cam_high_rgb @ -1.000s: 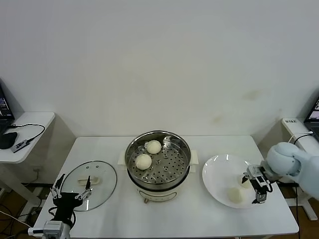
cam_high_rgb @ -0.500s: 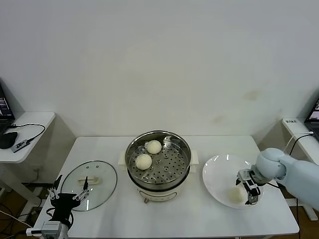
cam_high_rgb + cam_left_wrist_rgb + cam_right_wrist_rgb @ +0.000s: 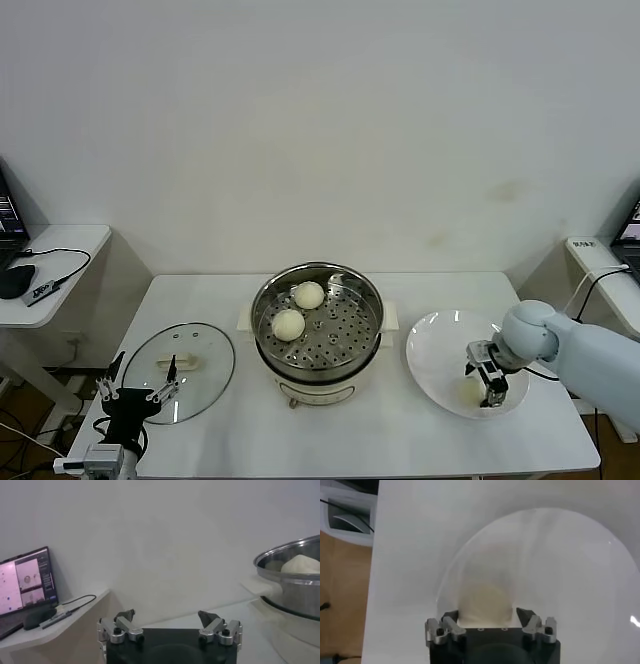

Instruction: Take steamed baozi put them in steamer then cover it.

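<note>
The steamer [image 3: 345, 290] stands mid-table on its white cooker base and holds two baozi [image 3: 308, 295] [image 3: 288, 324]. The glass cover [image 3: 205, 352] lies flat on the table to its left. My right gripper [image 3: 488, 385] is low over the white plate [image 3: 435, 350], open, with its fingers on either side of a baozi [image 3: 485, 600] that rests on the plate; that bun shows pale beside the fingers in the head view [image 3: 468, 393]. My left gripper [image 3: 140, 393] is open and empty at the front left by the cover's edge, and the left wrist view [image 3: 167, 622] shows the steamer [image 3: 295, 580].
A side desk [image 3: 60, 250] with a mouse and cables stands at the far left, and a laptop [image 3: 27, 580] sits on it. The plate's front rim lies well back from the table's front edge. Another small stand [image 3: 600, 255] is at the far right.
My right gripper has moved left across the plate and down until its open fingers are on either side of a baozi. My left gripper has sunk slightly.
</note>
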Tool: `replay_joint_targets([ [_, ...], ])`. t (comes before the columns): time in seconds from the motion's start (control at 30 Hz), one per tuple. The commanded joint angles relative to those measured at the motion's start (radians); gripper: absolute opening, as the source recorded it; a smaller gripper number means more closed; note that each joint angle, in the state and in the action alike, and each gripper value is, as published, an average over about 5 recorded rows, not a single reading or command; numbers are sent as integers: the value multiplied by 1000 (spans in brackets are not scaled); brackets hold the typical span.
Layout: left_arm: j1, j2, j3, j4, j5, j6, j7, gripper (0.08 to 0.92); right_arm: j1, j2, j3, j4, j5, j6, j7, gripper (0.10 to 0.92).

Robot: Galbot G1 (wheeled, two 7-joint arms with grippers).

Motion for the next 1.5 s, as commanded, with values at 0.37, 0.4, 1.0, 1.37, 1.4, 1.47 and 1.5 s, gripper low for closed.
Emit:
replay_joint_targets([
  [0.37,0,2,1,-10,-1,1,0,823,37,-24,31,16,41,-3,-36,587],
  [0.4,0,3,2,-12,-1,1,0,823,49,-33,33,22,50,-3,-41,586],
  [1.0,-11,20,21,-40,-5,2,0,823,717,14,-261,52,302,-27,-56,594],
  [1.37,-9,8,12,-30,-3,2,-1,823,869,341,-396,31,448,-32,51,598],
  [1.4,-8,6,9,-31,-3,2,-1,823,865,360,-405,36,459,-26,60,600],
  [1.47,-5,2,3,-32,-3,2,-1,823,844,393,-418,49,477,-8,78,601],
  [1.5,-4,1,-1,-33,-3,2,-2,823,831,406,-421,54,483,2,85,602],
])
